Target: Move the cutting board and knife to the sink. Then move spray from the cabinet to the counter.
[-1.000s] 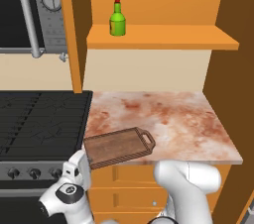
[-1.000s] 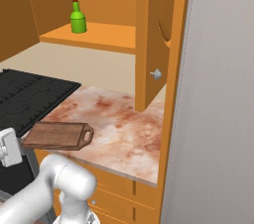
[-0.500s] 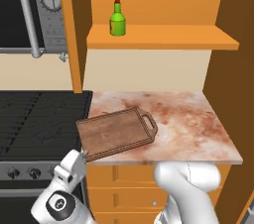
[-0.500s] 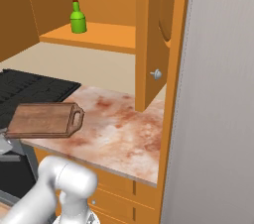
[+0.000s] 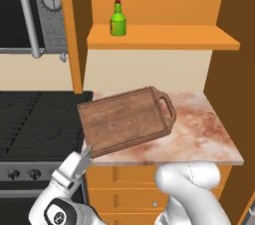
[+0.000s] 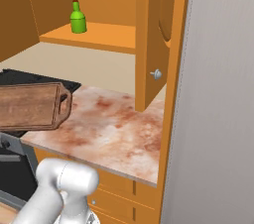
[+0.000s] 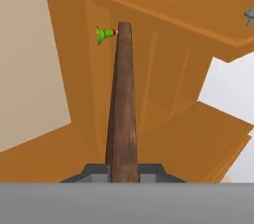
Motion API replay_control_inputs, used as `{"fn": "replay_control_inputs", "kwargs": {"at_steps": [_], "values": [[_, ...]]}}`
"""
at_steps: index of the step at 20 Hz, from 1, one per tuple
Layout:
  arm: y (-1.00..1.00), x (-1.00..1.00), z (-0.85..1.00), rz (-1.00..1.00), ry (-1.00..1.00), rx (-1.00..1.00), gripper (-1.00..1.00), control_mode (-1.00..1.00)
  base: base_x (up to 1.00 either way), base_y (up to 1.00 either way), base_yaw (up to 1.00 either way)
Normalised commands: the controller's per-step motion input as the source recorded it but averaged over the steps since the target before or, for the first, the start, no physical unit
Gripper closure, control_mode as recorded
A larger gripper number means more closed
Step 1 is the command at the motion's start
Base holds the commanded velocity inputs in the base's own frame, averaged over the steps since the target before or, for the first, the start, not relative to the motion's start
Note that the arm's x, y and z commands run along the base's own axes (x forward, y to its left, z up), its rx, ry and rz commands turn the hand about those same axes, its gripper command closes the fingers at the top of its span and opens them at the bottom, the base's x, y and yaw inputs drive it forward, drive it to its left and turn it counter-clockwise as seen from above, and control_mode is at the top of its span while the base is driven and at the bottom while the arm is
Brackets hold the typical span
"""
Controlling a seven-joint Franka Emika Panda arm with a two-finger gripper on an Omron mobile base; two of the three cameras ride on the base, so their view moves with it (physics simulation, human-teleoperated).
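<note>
My gripper (image 5: 86, 151) is shut on the near left edge of the cutting board (image 5: 127, 119), a brown wooden board with a loop handle at its right end. It hangs tilted in the air over the front of the counter (image 5: 199, 129) and the stove's edge. In the hand view the cutting board (image 7: 122, 109) runs edge-on away from the gripper (image 7: 122, 170). The green spray (image 5: 117, 20) stands upright on the shelf of the open cabinet (image 5: 159, 37), above and behind the board. The spray (image 6: 77, 19) also shows in the right base view. The knife and the sink are out of view.
A black stove (image 5: 35, 119) adjoins the counter on the left, with a microwave (image 5: 30, 10) above it. The cabinet door (image 6: 151, 39) with its knob stands open over the counter (image 6: 114, 129). A tall grey panel (image 6: 218, 94) closes the right side. Orange drawers (image 5: 129, 179) lie below.
The board has risen off the counter in my grip and tipped up toward the camera, moving slightly left. The spray has not moved.
</note>
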Motion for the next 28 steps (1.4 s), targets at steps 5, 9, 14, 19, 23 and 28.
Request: {"fn": "replay_control_inputs", "kwargs": {"at_steps": [5,9,14,19,23,28], "values": [[-0.68,0.0,0.6,0.0,0.08,0.04,1.0,-1.0,0.0,0.0,0.0],[-0.29,0.03,0.08,0.02,0.03,0.02,1.0,-1.0,0.0,0.0,0.0],[-0.01,0.0,0.0,0.0,0.0,0.0,1.0,-1.0,0.0,0.0,0.0],[0.0,-0.34,0.0,0.02,0.0,0.0,1.0,-1.0,0.0,0.0,0.0],[0.12,-1.0,-0.1,0.08,0.0,-0.01,1.0,-1.0,0.0,0.0,0.0],[0.52,-0.98,-0.11,0.28,0.0,-0.07,1.0,-1.0,0.0,0.0,0.0]]}}
